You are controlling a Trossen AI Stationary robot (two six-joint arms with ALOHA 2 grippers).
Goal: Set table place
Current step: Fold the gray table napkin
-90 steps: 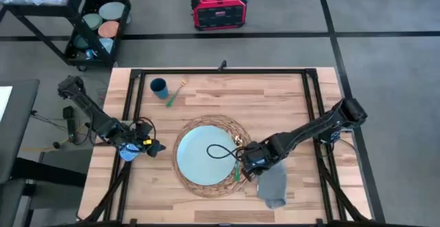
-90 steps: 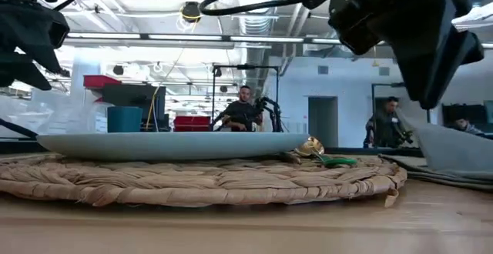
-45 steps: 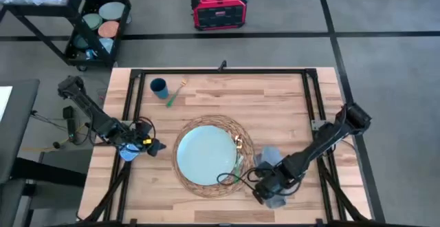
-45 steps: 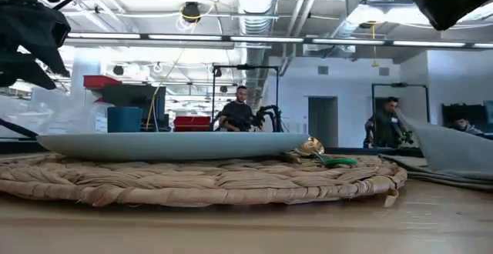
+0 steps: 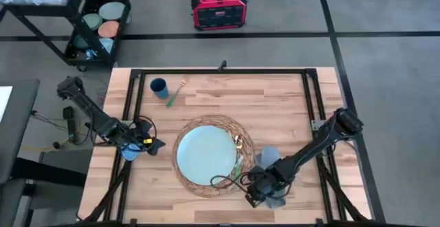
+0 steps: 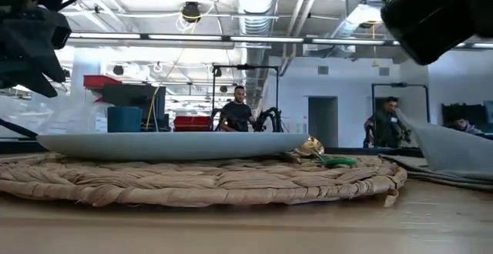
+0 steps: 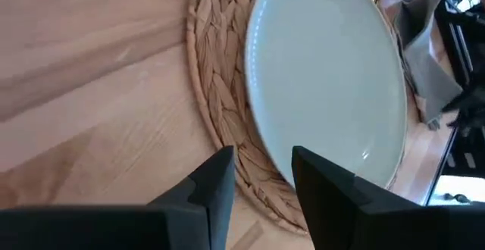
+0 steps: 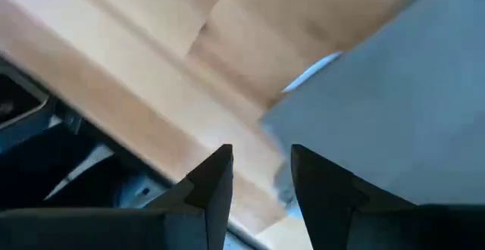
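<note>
Swinging a bit further toward the table's [image 5: 275, 103] near edge since half a second ago, the right gripper [image 5: 256, 197] hangs over the grey napkin's [image 5: 268, 159] near end, hiding most of it. Fingers slightly apart, holding nothing. Napkin sits just right of the straw mat [image 5: 189, 179]. Left gripper [image 5: 152, 145] waits, narrowly open, left of the plate [image 5: 203, 155].

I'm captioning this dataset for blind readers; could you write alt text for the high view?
From above, a pale blue plate sits on a woven mat on a wooden table. The right end effector hovers over a grey napkin beside the mat, and the left end effector waits at the table's left edge.
</note>
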